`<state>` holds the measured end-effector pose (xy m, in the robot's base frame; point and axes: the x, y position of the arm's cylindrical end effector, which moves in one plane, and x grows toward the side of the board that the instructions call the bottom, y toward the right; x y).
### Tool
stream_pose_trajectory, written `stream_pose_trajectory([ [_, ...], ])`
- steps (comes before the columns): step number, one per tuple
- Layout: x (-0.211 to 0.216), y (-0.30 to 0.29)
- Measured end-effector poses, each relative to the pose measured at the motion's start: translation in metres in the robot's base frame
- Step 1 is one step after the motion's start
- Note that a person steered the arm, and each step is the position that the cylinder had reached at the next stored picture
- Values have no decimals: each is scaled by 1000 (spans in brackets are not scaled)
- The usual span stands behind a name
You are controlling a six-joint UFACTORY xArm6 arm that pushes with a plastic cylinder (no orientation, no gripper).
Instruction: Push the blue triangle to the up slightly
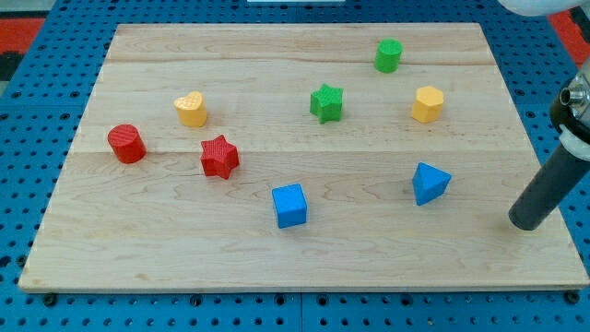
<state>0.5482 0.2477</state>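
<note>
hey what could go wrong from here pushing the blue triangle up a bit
My tip sits to the view's right of the blue triangle, not below it, so a direct approach would likely shove it left rather than up. The yellow block stands above the triangle, so overshooting may knock it. An off-centre push could also spin the triangle.

Blue triangle (pixel 430 183): small solid wedge-shaped block, saturated blue, resting flat on the desk (pixel 277 249). One corner points toward the view's right, broad face angled to the view's left. Lies in the lower right part of the desk, apart from other blocks, nothing touching it.
</note>
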Motion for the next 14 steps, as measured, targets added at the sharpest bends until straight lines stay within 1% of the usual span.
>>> stream_pose_trajectory([
  [1, 5, -51],
  [2, 8, -142],
  [5, 8, -142],
  [6, 9, -110],
  [7, 9, -55],
  [8, 9, -50],
  [10, 9, -52],
  [12, 11, -111],
  [14, 12, -111],
])
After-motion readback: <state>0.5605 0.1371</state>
